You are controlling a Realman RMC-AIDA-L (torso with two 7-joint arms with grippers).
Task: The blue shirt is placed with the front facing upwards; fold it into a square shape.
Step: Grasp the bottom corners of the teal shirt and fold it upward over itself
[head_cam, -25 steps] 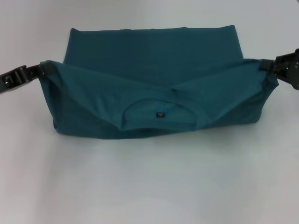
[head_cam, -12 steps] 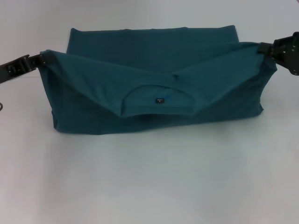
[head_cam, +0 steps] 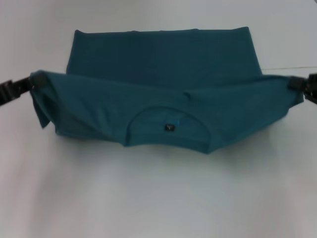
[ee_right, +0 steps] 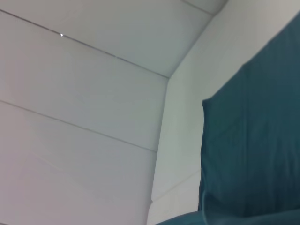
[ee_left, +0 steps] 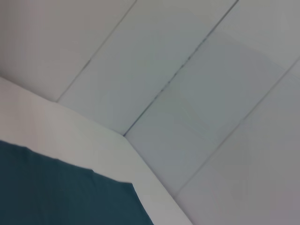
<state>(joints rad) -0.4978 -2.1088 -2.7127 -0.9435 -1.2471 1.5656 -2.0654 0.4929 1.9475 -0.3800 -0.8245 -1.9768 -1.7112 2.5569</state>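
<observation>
The blue shirt (head_cam: pixel 163 74) lies on the white table (head_cam: pixel 158 198), its sides spread out, its far part flat. Its near, collar end is lifted and stretched between my two grippers; the round collar with a small dark neck label (head_cam: pixel 170 127) hangs at the middle front. My left gripper (head_cam: pixel 30 84) is shut on the shirt's left corner. My right gripper (head_cam: pixel 297 85) is shut on its right corner. The shirt also shows in the left wrist view (ee_left: pixel 56 192) and in the right wrist view (ee_right: pixel 253 145). The print is hidden.
The white table spreads bare in front of the shirt and on both sides. A pale panelled wall (ee_left: pixel 187 70) behind the table shows in both wrist views.
Both grippers have moved outward and toward me with the shirt's collar end. The held edge is stretched wider and raised off the table, and the collar has come forward.
</observation>
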